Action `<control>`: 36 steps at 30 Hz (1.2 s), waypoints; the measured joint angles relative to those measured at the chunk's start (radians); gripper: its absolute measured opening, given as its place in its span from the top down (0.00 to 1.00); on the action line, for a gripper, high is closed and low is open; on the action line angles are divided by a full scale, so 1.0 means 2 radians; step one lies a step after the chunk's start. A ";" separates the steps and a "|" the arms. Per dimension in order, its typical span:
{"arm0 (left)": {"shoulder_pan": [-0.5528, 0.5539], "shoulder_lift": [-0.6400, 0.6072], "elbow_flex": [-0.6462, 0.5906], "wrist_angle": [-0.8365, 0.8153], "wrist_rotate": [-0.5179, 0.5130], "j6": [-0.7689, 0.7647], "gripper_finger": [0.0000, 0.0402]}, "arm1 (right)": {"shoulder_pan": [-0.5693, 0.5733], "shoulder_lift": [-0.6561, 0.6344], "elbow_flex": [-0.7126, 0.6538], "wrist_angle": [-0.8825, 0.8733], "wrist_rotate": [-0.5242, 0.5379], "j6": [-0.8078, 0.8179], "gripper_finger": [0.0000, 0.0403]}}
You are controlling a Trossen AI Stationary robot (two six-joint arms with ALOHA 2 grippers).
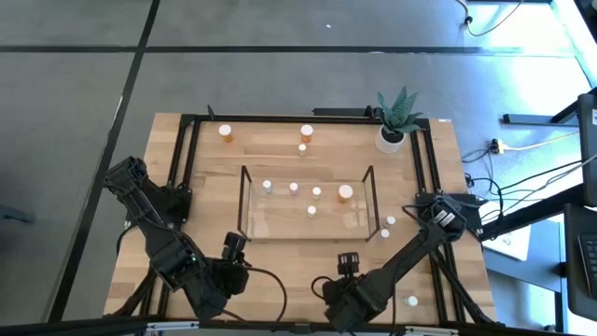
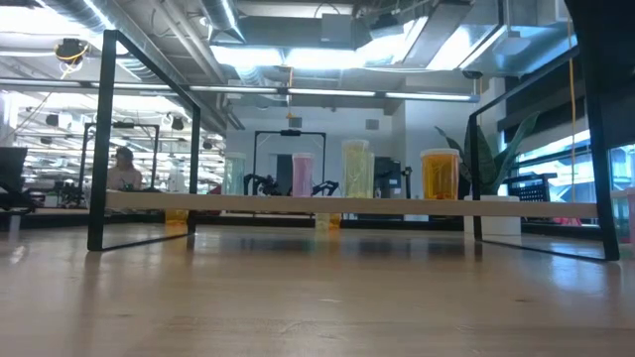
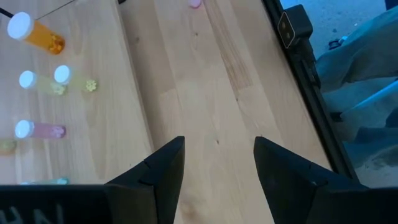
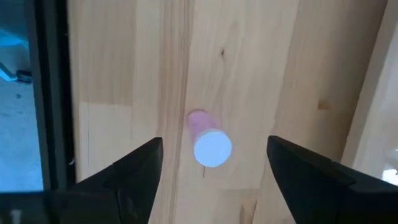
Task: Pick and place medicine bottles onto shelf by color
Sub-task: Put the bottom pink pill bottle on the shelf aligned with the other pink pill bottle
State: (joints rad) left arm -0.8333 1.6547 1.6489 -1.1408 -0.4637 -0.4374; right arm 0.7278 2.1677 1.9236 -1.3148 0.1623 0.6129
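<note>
The clear shelf (image 1: 308,201) stands mid-table and carries several bottles, among them an orange one (image 1: 345,193). In the low view a pink (image 2: 302,175), a greenish (image 2: 356,169) and an orange bottle (image 2: 440,174) stand on it. Two orange bottles (image 1: 226,132) (image 1: 307,132) stand by the far edge. Small ones stand right of the shelf (image 1: 391,220) and at the near right (image 1: 411,301). My left gripper (image 3: 217,168) is open over bare wood near the front (image 1: 233,245). My right gripper (image 4: 214,168) is open above an upright pink bottle with a white cap (image 4: 208,140); it touches nothing.
A potted plant (image 1: 392,131) stands at the far right corner. Black frame rails (image 1: 187,168) run along the table's left, far and right sides. Bare wood lies between the shelf and the near edge. A person (image 2: 124,169) sits far off in the room.
</note>
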 joint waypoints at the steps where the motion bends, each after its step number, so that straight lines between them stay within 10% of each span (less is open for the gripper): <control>1: 0.000 0.000 0.000 0.000 0.000 0.000 0.54 | 0.000 0.000 0.000 0.000 0.000 -0.006 0.28; 25: 0.000 0.000 0.000 0.000 0.000 0.000 0.54 | -0.004 0.003 -0.084 0.066 -0.012 -0.009 0.29; 36: 0.000 0.000 0.000 0.000 0.000 0.000 0.54 | -0.004 0.003 -0.091 0.069 -0.013 0.006 0.49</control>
State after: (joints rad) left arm -0.8333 1.6550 1.6488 -1.1404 -0.4633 -0.4366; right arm 0.7200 2.1730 1.7416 -1.1774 0.1372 0.6243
